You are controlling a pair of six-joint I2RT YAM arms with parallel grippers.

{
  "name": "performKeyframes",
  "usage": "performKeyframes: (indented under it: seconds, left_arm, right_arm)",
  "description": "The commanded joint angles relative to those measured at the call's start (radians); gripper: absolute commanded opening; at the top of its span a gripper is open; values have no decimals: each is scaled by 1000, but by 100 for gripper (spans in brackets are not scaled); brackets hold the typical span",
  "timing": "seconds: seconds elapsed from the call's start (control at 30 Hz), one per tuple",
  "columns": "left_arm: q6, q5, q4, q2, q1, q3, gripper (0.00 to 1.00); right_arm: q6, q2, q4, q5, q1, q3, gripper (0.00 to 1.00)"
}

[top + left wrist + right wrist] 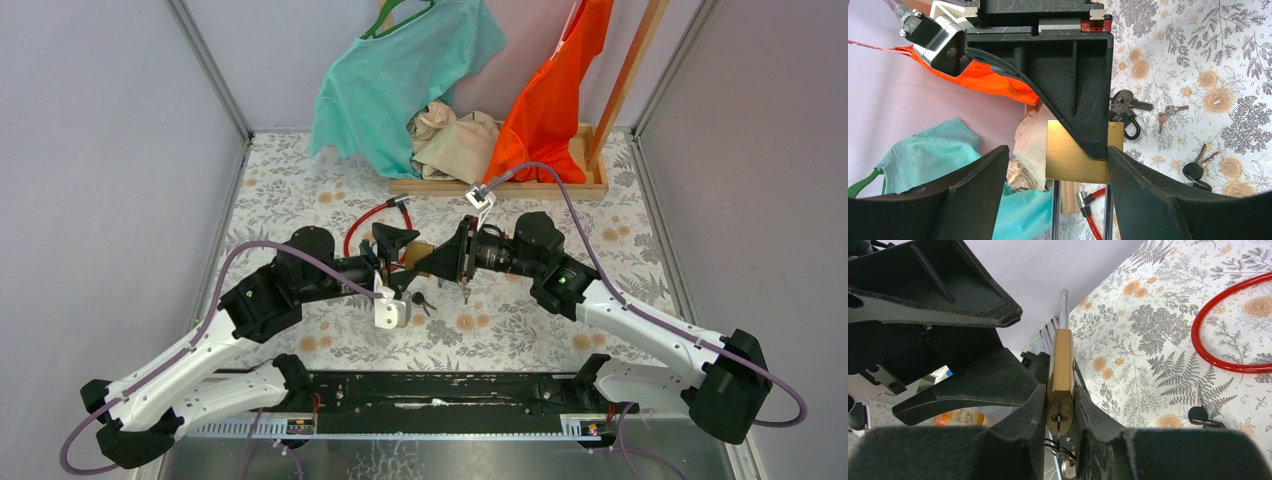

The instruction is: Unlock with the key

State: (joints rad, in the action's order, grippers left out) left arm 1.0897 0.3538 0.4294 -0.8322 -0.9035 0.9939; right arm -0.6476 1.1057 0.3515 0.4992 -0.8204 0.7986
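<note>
My right gripper (440, 262) is shut on a brass padlock (421, 251) and holds it above the table. In the right wrist view the fingers (1030, 415) clamp the padlock's (1062, 365) flat sides. A key (1058, 424) sits in the keyhole, with a ring and another key hanging below. My left gripper (398, 262) is open, its fingers (963, 195) set wide on either side of the padlock (1068, 157) at the shackle (1055, 210) end. The right finger partly hides the padlock in the left wrist view.
Loose keys (1168, 111) and a black-headed key (1195, 169) lie on the floral cloth. A red cable (365, 225) loops behind the padlock. A wooden rack base (500, 187) with teal (400, 80), beige and orange (555, 95) clothes stands at the back.
</note>
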Motion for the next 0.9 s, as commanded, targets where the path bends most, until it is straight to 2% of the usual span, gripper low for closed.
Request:
performKeyframes:
  seconds: [0.0, 0.37, 0.57, 0.77, 0.8, 0.87]
  left_arm:
    - [-26, 24, -73, 11, -6, 6, 78]
    - [-11, 46, 51, -12, -6, 20, 80]
    - [-1, 11, 63, -39, -6, 30, 73]
    - [-4, -23, -5, -46, -6, 21, 56]
    - [-2, -27, -9, -48, -6, 20, 52]
    - [2, -37, -9, -52, -6, 20, 37]
  right_arm:
    - [-21, -26, 168, 50, 3, 34, 0]
    - [-44, -23, 207, 50, 3, 27, 0]
    - [-55, -17, 225, 72, 4, 23, 0]
    - [-61, -12, 232, 85, 1, 17, 0]
    - [-62, -11, 233, 87, 0, 15, 0]
    - [-65, -9, 222, 97, 1, 21, 3]
